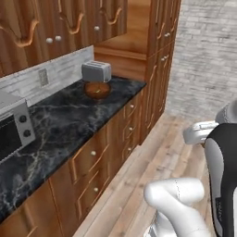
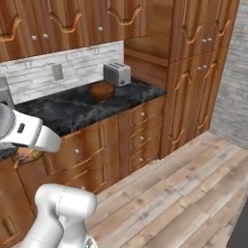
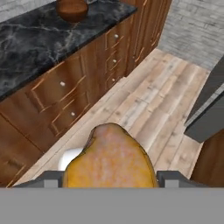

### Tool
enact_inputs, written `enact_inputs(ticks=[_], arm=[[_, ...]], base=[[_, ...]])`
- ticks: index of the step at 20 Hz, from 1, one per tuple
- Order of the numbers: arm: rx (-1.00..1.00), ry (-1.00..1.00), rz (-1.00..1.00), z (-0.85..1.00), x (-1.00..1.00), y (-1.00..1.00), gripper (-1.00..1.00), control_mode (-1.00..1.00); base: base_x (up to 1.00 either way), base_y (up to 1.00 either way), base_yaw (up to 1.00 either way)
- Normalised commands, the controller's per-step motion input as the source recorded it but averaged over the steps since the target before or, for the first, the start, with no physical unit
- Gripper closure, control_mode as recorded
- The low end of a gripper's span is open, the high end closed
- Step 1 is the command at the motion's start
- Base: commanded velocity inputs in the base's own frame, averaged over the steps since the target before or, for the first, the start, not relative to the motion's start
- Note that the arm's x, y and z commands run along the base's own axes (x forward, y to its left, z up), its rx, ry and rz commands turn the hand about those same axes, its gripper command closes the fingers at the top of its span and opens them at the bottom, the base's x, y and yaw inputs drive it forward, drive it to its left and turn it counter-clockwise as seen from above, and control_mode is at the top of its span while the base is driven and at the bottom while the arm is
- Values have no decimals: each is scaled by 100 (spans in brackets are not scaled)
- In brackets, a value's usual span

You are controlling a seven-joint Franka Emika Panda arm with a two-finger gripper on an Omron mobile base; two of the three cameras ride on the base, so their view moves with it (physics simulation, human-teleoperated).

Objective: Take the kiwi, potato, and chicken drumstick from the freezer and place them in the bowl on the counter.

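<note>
My gripper is shut on the chicken drumstick, a golden-orange lump that bulges up between the two fingertips. From the right base view the drumstick hangs under the white hand at the left edge, in front of the wooden drawers. The reddish-brown bowl stands far ahead on the black marble counter, just in front of the toaster. A dark slate-grey panel of the freezer juts in at the right of the hand view. The kiwi is out of view.
A silver toaster sits behind the bowl and a microwave stands at the counter's near left. Tall wooden cabinets end the counter run. Pale wood flooring stretches alongside the drawers.
</note>
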Motion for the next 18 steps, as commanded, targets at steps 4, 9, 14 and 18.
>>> enact_inputs(ticks=[4, 9, 14, 18], arm=[[0, 0, 0, 0, 0, 0, 100, 100], [0, 0, 0, 0, 0, 0, 100, 100], [0, 0, 0, 0, 0, 0, 100, 100], [0, 0, 0, 0, 0, 0, 100, 100]], base=[[100, -33, 15], [100, -3, 56], [98, -27, 70], [72, -70, 58]])
